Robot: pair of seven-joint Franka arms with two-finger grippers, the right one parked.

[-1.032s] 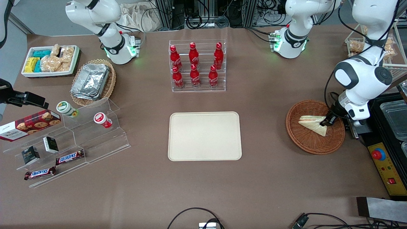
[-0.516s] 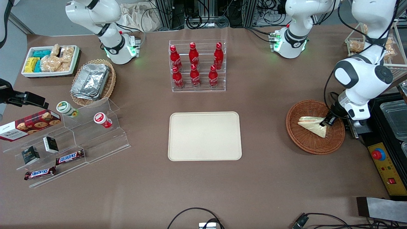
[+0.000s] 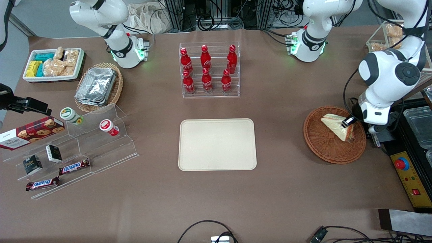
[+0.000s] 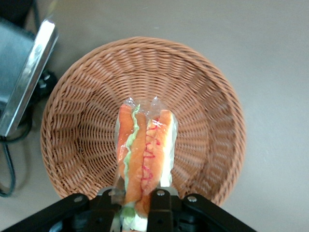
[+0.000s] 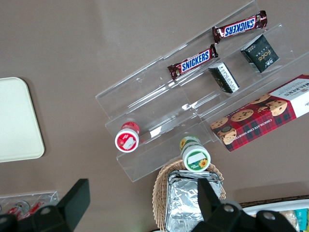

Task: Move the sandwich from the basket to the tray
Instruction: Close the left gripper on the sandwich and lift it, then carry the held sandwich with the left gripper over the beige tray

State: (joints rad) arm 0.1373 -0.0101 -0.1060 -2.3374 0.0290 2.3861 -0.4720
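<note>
The sandwich (image 3: 334, 126) is a pale triangular wedge with orange, green and red filling at its cut edge (image 4: 144, 155). My left gripper (image 3: 348, 122) is shut on it and holds it lifted, tilted, just above the round reddish-brown wicker basket (image 3: 324, 148). In the left wrist view the gripper (image 4: 139, 205) pinches the wrapped sandwich between its black fingers (image 4: 161, 208), with the basket (image 4: 203, 96) under it. The cream-beige tray (image 3: 217, 144) lies bare at the table's middle, toward the parked arm's end from the basket.
A clear rack of red cola bottles (image 3: 209, 70) stands farther from the camera than the tray. A yellow box with a red button (image 3: 406, 165) sits beside the basket. An acrylic snack stand (image 3: 72, 148), a foil-container basket (image 3: 98, 86) and a white snack bin (image 3: 54, 64) lie toward the parked arm's end.
My left gripper has risen with the sandwich gripped in it. The sandwich has come up off the basket floor and tilted, its held end lifted.
</note>
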